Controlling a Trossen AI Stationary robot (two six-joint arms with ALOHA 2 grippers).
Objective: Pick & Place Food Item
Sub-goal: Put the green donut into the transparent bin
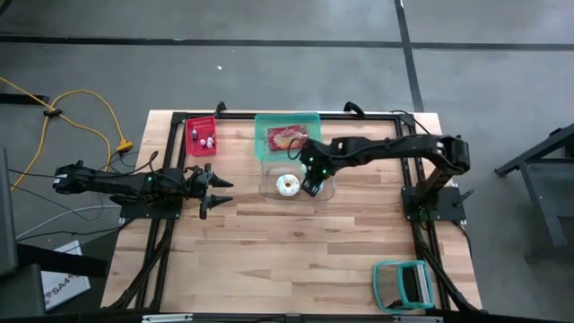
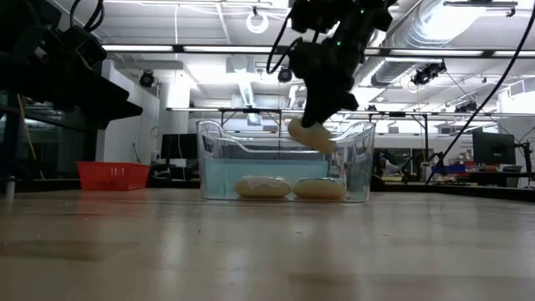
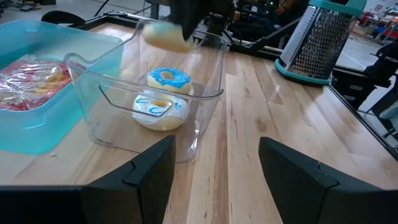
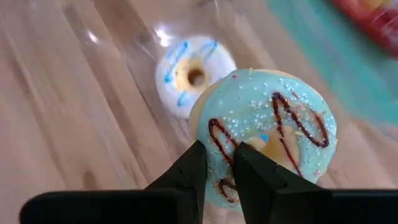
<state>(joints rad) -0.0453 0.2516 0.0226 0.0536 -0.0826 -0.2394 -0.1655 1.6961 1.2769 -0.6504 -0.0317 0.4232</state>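
Observation:
A clear plastic container stands on the wooden table beside a teal tray. Two doughnuts lie on its bottom: one with blue icing and one white with blue stripes. My right gripper is over the container, shut on a third doughnut with pale teal icing and brown squiggles. In the low view this doughnut hangs just inside the container's rim. My left gripper waits open at the table's left side, pointing at the container. My right gripper pinches one side of the doughnut's ring between its two fingers. One finger is at the outer edge and the other toward the hole. The fingers slant down from above. The doughnut hangs tilted, clear of the two below.
A red basket stands at the far left. The teal tray holds a packet of food. A teal-framed grater lies at the near right corner. Bare wood stretches across the table's near half.

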